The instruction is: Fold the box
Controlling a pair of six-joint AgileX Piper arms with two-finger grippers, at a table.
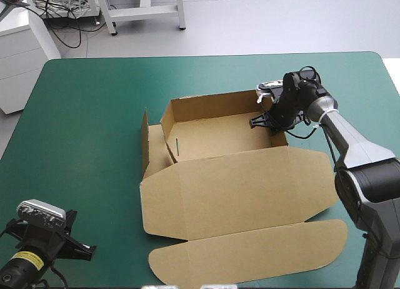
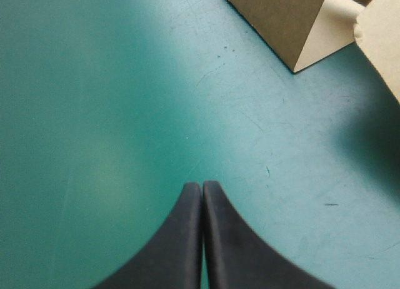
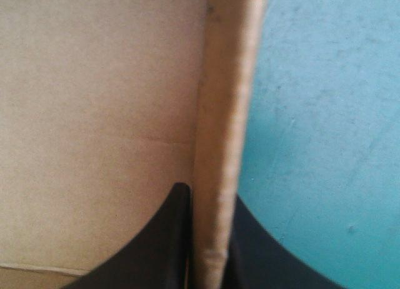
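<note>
The brown box point(image 1: 231, 176) lies mid-table as an open tray with back, left and right walls raised; its lid and front flap spread flat toward the near edge. My right gripper point(image 1: 270, 121) is at the tray's right wall point(image 3: 222, 132), closing on it, one black finger inside the tray and one outside. My left gripper point(image 2: 202, 189) is shut and holds nothing; it hovers over bare teal-green cover near the front left corner point(image 1: 75, 242), with a corner of the box point(image 2: 294, 26) ahead of it.
Teal-green table cover point(image 1: 81, 132) lies bare around the box on the left and at the back. The lid's curved flap point(image 1: 250, 254) reaches close to the near edge.
</note>
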